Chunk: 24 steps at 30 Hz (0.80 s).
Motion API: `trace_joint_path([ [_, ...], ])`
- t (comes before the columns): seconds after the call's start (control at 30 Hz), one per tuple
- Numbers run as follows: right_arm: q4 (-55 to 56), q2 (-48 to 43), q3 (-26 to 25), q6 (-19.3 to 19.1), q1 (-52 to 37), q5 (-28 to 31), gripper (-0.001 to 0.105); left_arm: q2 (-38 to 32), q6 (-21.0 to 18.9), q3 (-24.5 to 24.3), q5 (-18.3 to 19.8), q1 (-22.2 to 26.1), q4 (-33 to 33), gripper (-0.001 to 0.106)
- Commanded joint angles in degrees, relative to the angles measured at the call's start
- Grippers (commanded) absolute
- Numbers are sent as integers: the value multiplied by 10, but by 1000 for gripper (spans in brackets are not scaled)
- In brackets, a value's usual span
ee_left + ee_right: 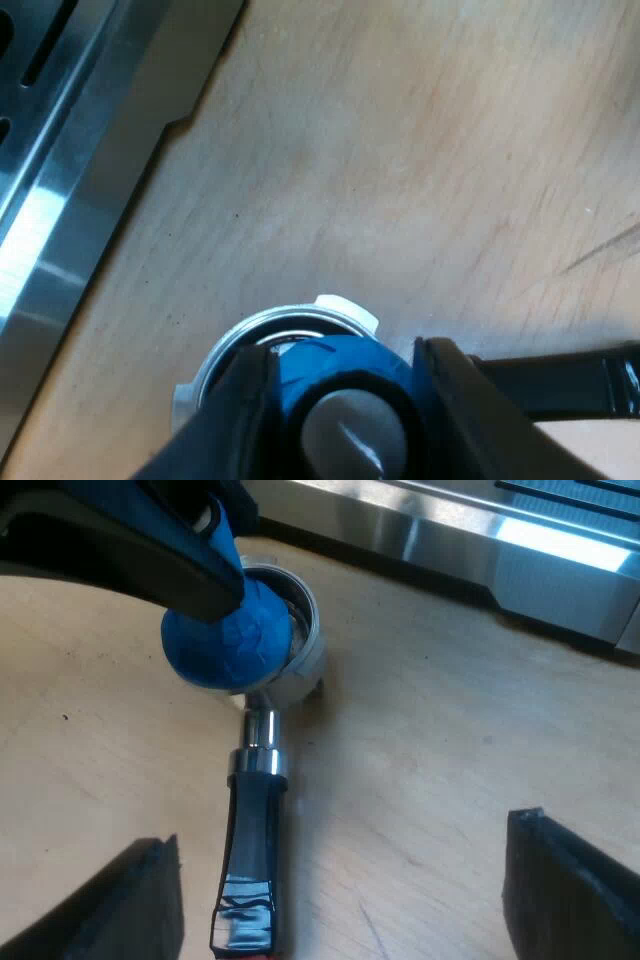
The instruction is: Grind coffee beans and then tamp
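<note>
Left claw (345,388) clenches blue tamper (330,365) on shiny metal holder (232,345); right claw (345,880) gapes.

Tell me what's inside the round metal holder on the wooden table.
A rounded blue tamper, gripped by the left jaws, partly covers the mouth of the shiny metal holder. Anything beneath it, such as coffee grounds, is covered.

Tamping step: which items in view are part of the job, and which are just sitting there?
In the job: blue tamper, gripped by left hand; metal holder, basket under the tamper; espresso machine.
Just there: wooden table; right hand, open above the holder's handle.
</note>
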Motion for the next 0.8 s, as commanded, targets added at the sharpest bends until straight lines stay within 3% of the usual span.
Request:
trace_joint_path([
  [0.03, -1, -2, 0, -5, -1, 8, 68, 3, 3, 0, 0, -3, -6, 0],
  [0.2, -1, -2, 0, -5, -1, 8, 68, 3, 3, 0, -22, -3, -12, 0],
  [0.8, -1, -2, 0, -5, -1, 10, 68, 3, 3, 1, -23, -3, -34, 0],
])
